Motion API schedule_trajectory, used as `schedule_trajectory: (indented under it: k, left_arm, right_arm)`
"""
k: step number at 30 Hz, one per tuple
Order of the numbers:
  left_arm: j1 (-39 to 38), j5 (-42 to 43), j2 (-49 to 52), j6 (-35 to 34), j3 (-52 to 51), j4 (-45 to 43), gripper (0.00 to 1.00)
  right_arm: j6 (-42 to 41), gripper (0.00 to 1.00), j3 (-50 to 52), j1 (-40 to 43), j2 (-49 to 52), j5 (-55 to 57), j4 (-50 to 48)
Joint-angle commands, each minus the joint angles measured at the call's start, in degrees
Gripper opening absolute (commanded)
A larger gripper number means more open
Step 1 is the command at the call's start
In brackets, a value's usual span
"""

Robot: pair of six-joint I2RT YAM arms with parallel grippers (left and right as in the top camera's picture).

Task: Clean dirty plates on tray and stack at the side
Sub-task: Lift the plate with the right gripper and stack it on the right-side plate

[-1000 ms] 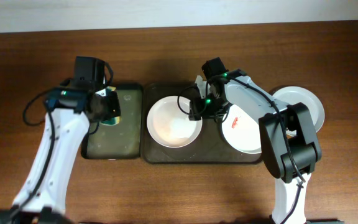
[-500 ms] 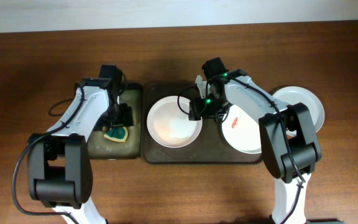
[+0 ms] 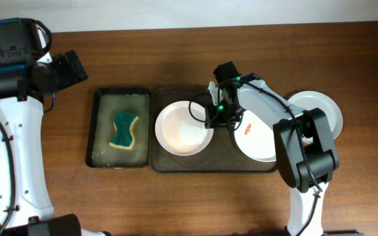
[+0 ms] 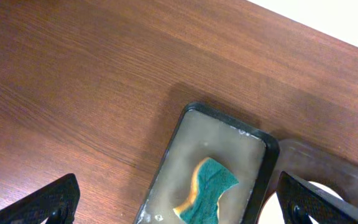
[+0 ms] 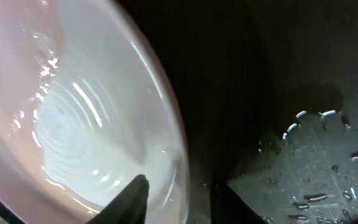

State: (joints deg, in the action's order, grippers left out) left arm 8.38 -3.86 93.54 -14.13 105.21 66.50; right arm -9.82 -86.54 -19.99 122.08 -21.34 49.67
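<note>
The dark brown tray [image 3: 222, 160] holds two white plates. The left plate [image 3: 179, 131] looks clean and wet; the right plate [image 3: 262, 141] carries a red smear. A pale bluish plate [image 3: 323, 108] lies on the table to the right of the tray. My right gripper [image 3: 210, 118] is at the left plate's right rim. In the right wrist view the right gripper [image 5: 179, 193] has one finger inside the plate [image 5: 86, 112] and one outside, closing on the rim. My left gripper [image 3: 71, 69] is raised at the far left; the left gripper [image 4: 179, 211] is open and holds nothing.
A narrow black tray [image 3: 107, 105] with cloudy water stands left of the brown tray, and a green-and-yellow sponge [image 3: 123, 129] lies loose in it. The sponge [image 4: 207, 190] is far below my left fingers. Water drops dot the brown tray's floor [image 5: 316, 180].
My left gripper let the sponge drop into the black tray, opened wide and swung up and away to the far left. My right jaws narrowed around the left plate's rim.
</note>
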Motion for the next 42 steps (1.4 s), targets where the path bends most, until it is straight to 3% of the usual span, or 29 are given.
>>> schedule_trajectory:
  k: [1, 2, 10, 19, 33, 36, 42]
  left_arm:
    - [0.2, 0.0, 0.3, -0.2, -0.1, 0.0, 0.99]
    - [0.2, 0.0, 0.2, -0.2, -0.1, 0.0, 0.99]
    - [0.2, 0.0, 0.2, -0.2, -0.1, 0.0, 0.99]
    - [0.2, 0.0, 0.2, -0.2, -0.1, 0.0, 1.00]
    - [0.2, 0.0, 0.2, -0.2, -0.1, 0.0, 0.99]
    - [0.2, 0.0, 0.2, -0.2, -0.1, 0.0, 0.99]
    - [0.2, 0.0, 0.2, -0.2, -0.1, 0.0, 0.99]
  right_arm:
    - [-0.2, 0.12, 0.5, -0.3, 0.5, 1.1, 1.9]
    - [-0.8, 0.04, 0.5, -0.3, 0.5, 1.1, 2.1]
    - [-2.5, 0.04, -13.2, 0.4, -1.6, 11.8, 16.5]
    - [-2.7, 0.04, -22.6, 0.0, -1.6, 13.1, 17.6]
    - [-7.3, 0.04, -23.6, -15.4, -1.6, 14.1, -5.5]
    - [-7.2, 0.04, -23.6, -18.6, -1.6, 19.1, -8.1]
    - [-4.5, 0.04, -23.6, -26.7, -1.6, 41.4, -8.7]
